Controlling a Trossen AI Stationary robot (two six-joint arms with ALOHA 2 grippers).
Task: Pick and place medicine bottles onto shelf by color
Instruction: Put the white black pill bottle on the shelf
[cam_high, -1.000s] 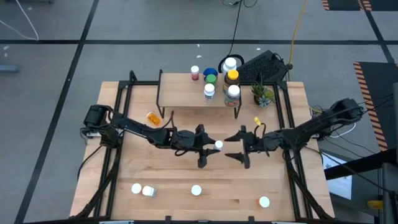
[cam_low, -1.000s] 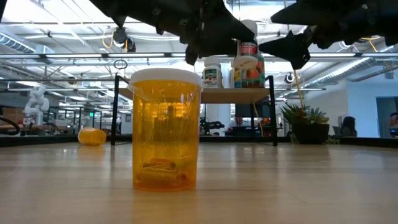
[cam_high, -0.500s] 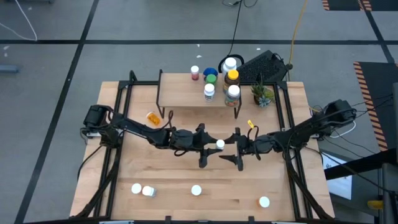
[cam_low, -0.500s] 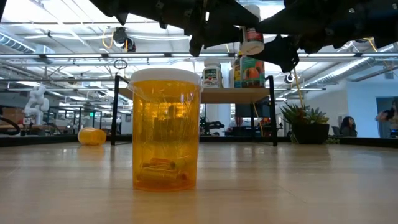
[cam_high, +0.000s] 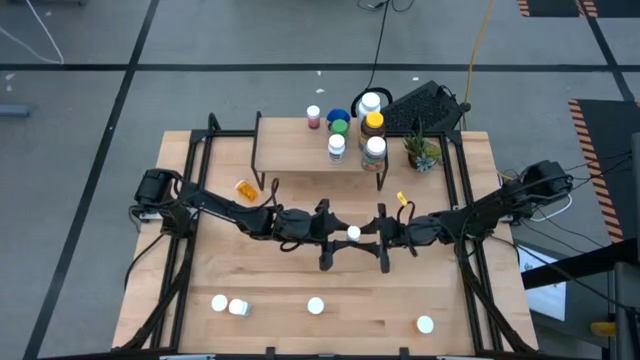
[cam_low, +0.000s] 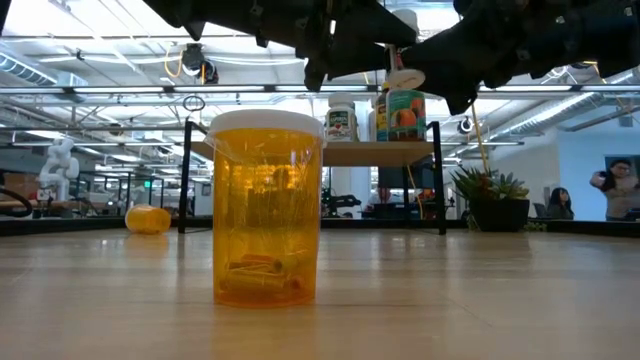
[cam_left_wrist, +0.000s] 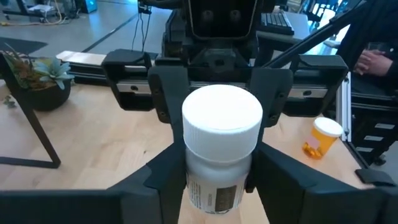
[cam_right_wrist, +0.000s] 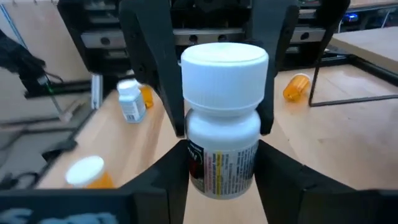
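Holding a white bottle (cam_high: 353, 233) in mid-air over the table (cam_high: 250, 290) centre, the left claw (cam_high: 338, 236) pinches its body; the right claw (cam_high: 372, 238) faces it, fingers either side of the same bottle. Left wrist view: bottle cap (cam_left_wrist: 222, 117) sits between own fingers, opposing claw close behind. Right wrist view: cannot tell if the right fingers already press the bottle or just flank it.

Judgement: handover in progress. Risks:
- Left releases before right grips firmly: bottle drops to the table and rolls.
- Both clamp and pull apart: bottle twists or slips.
- Fingers of the two claws collide, being so near.

Shelf (cam_high: 290, 150) at the far edge carries several bottles clustered at its right end; a tilted carry could knock them on placement. Orange bottle (cam_low: 265, 208) and others wait near the front edge.
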